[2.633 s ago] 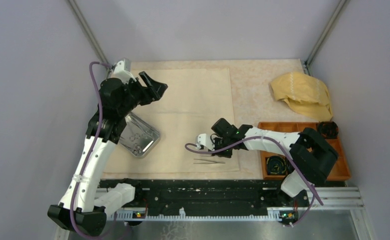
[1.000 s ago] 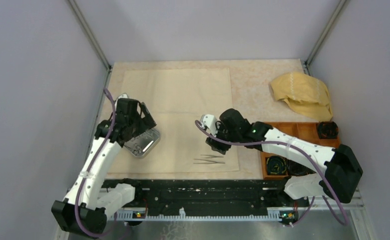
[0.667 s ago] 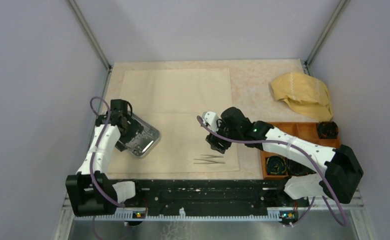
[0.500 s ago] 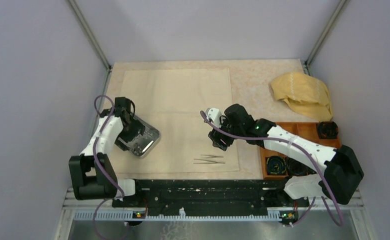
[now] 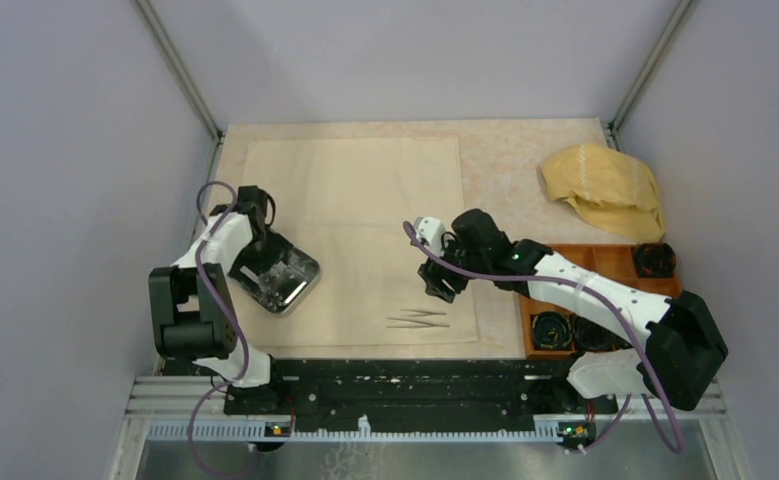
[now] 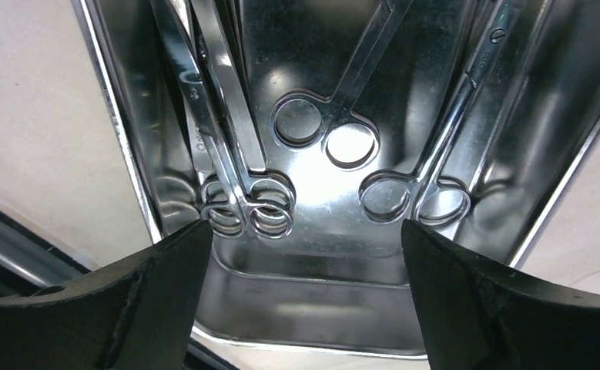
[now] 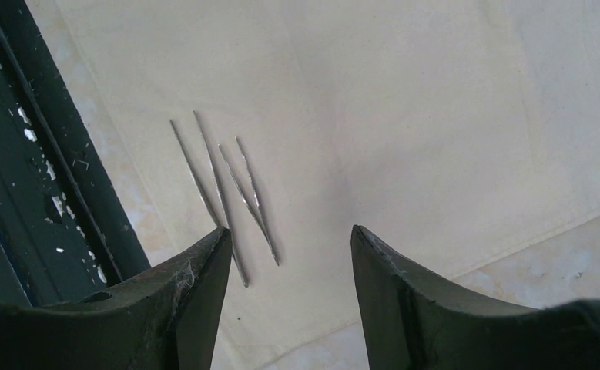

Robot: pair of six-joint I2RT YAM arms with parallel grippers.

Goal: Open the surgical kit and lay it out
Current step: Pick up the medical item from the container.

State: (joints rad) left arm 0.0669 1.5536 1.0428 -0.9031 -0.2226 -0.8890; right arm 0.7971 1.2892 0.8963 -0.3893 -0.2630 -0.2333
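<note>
So the left arm (image 5: 223, 238) is hanging right over the steel tray (image 5: 308, 270), which is sitting at the left edge of the cream cloth (image 5: 365, 190) spread on the desk. The left jaws are spread wide, straddling the near end of the tray. The scissors (image 6: 354, 73) are lying inside, three or four pairs by the look of it. Their ring handles are pointing back toward the wrist, right between the jaws, and the blades are running away along the tray's length. I'm guessing the next grab is going straight down onto a set of rings. The pairs on the left are lying crossed over each other, so that could get fiddly. Everything in there is looking slim, flat and mirror-shiny. The right arm (image 5: 565, 280) is hovering well apart over the right side of the cloth. The right jaws are spread too, with nothing in them. The tweezers (image 5: 417, 320) are lying on the cloth near them, toward its front edge.
</note>
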